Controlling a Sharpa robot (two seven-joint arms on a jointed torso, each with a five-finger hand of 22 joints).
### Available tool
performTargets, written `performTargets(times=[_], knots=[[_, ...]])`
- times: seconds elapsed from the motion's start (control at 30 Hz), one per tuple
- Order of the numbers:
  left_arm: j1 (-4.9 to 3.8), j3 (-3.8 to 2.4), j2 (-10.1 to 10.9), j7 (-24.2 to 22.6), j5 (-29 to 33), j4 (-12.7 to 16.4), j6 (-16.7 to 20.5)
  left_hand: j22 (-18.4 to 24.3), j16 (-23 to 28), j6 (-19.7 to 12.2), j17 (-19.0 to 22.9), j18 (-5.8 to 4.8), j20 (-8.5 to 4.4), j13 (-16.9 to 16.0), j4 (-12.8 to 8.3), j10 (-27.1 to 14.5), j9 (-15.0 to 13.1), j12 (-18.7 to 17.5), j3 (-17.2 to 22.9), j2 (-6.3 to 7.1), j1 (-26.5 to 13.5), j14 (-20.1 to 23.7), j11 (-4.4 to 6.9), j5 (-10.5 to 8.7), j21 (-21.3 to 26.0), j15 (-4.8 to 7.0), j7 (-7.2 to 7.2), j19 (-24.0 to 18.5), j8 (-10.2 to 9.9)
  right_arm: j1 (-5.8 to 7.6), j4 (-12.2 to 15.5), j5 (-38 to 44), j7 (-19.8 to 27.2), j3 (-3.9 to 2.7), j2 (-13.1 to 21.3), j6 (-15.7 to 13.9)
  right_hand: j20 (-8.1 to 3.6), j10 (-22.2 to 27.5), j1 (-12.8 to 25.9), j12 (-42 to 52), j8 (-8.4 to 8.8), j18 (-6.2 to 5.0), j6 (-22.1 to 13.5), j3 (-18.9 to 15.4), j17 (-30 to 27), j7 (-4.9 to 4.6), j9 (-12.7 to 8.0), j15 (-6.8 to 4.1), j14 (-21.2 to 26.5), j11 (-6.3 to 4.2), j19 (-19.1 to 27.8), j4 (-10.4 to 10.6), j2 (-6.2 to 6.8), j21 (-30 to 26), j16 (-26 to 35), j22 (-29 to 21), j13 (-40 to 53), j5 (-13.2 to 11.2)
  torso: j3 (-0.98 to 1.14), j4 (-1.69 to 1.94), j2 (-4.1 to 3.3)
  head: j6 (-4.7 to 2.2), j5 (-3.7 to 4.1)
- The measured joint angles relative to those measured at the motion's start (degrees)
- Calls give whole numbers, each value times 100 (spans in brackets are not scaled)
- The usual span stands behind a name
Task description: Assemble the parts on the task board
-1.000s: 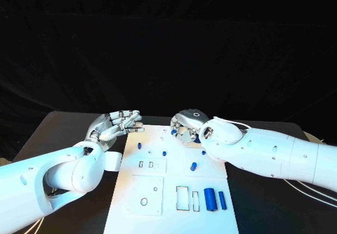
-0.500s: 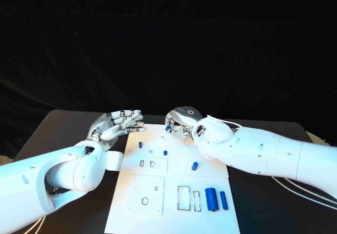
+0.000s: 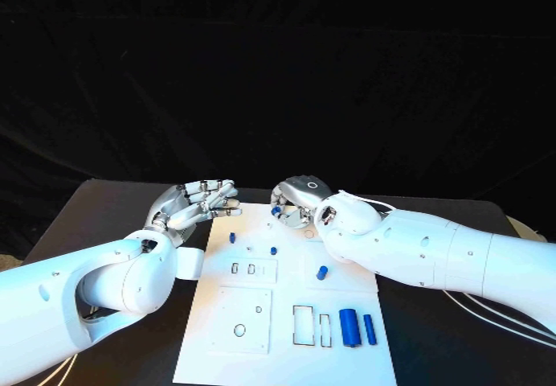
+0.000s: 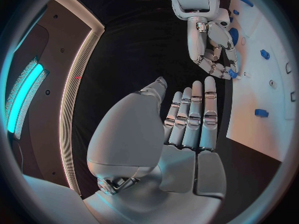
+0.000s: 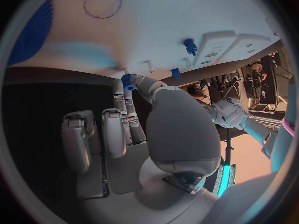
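Observation:
The white task board lies lengthwise on the black table. My right hand hovers over its far end and pinches a small blue part between thumb and fingertips; the right wrist view shows that part just off the board. My left hand is beside the board's far left corner, holding nothing, its fingers stretched out side by side. Small blue pegs stand on the board. In the left wrist view, my right hand is over the board.
A thick blue cylinder and a thinner one lie at the board's near right, beside outlined rectangular slots. Two raised white plates with holes sit on the near left. Black table surrounds the board.
My right hand has shifted a little to the left over the board's far end, still holding the small blue part. The left hand has hardly moved.

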State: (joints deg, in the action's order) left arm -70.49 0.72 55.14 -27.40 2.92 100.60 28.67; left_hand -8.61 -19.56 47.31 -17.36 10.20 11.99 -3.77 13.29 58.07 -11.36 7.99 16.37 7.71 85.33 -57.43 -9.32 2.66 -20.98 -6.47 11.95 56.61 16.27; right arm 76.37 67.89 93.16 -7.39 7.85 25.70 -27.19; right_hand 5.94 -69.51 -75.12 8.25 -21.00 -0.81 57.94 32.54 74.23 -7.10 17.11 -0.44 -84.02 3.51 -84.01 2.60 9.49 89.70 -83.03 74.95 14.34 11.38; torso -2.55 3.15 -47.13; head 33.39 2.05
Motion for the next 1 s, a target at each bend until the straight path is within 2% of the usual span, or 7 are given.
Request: performTargets(times=[0.27,0.47,0.57,0.63,0.73,0.83,1.0], knots=[[-2,-1,-11,4,0,-3,-5,0,0,0,1,0,0,0,0,0,0,0,0,0,0,0,0,0,0,0,0,0,0,-18,-96,-30,22,4,-65,15,0,32,-16,-17,-21,0,-46,-1,-8,-10,0,0,0,30,0,0,-16,0,0,-1,32,-23,-7,6,-6,-2,2],[-3,-1,-18,7,0,-11,-10,-1,0,0,1,0,0,0,0,0,5,-26,0,0,0,0,0,0,0,0,0,0,0,-22,-146,-45,35,8,-103,65,0,137,7,-13,-2,0,-180,-1,-45,-82,42,0,0,73,0,0,-54,-23,0,-1,45,-101,-7,4,-11,-5,0],[-4,-1,-23,9,0,-15,-13,-1,0,0,1,0,0,0,0,0,6,-28,0,0,0,0,0,0,0,0,0,0,0,-29,-171,-50,35,12,-119,107,7,397,38,-144,203,-1,-459,-31,-224,-191,378,106,3,163,1,81,-60,-191,79,-1,34,-277,-7,3,-14,-5,-1],[-4,-1,-26,10,0,-19,-15,-1,0,0,1,0,0,0,0,0,6,-28,0,0,0,0,0,0,0,0,0,0,0,-34,-198,-53,28,14,-123,138,93,591,200,-241,334,-2,-634,-46,-394,-276,369,166,1,237,1,129,4,-334,169,-2,-17,-429,-6,3,-15,-5,-1],[-4,-1,-28,12,0,-23,-17,-1,0,0,1,0,0,0,0,0,6,-28,0,0,0,0,0,0,0,0,0,0,0,-31,-211,-56,2,13,-114,152,196,905,320,-343,551,-180,-924,-125,-697,-334,302,227,1,326,178,208,188,-628,328,-2,-69,-595,-4,-1,-16,-8,4],[-4,-1,-27,14,-1,-26,-21,-1,0,0,1,0,0,0,0,0,6,-28,0,0,0,0,0,0,0,0,0,0,0,-27,-148,-57,-24,10,-67,150,205,953,321,-343,605,-181,-978,-175,-769,-347,298,227,1,336,187,219,275,-670,343,-2,-77,-595,-4,-4,-16,-13,-2],[-5,-1,-21,15,-1,-32,-27,7,15,0,-5,0,0,0,2,0,6,-28,2,0,0,0,0,0,0,0,0,0,0,-25,211,-59,-69,-12,212,132,205,952,318,-290,605,-181,-979,-219,-745,-347,317,227,1,336,187,247,275,-655,343,-2,-77,-565,3,-7,-16,-23,-13]])
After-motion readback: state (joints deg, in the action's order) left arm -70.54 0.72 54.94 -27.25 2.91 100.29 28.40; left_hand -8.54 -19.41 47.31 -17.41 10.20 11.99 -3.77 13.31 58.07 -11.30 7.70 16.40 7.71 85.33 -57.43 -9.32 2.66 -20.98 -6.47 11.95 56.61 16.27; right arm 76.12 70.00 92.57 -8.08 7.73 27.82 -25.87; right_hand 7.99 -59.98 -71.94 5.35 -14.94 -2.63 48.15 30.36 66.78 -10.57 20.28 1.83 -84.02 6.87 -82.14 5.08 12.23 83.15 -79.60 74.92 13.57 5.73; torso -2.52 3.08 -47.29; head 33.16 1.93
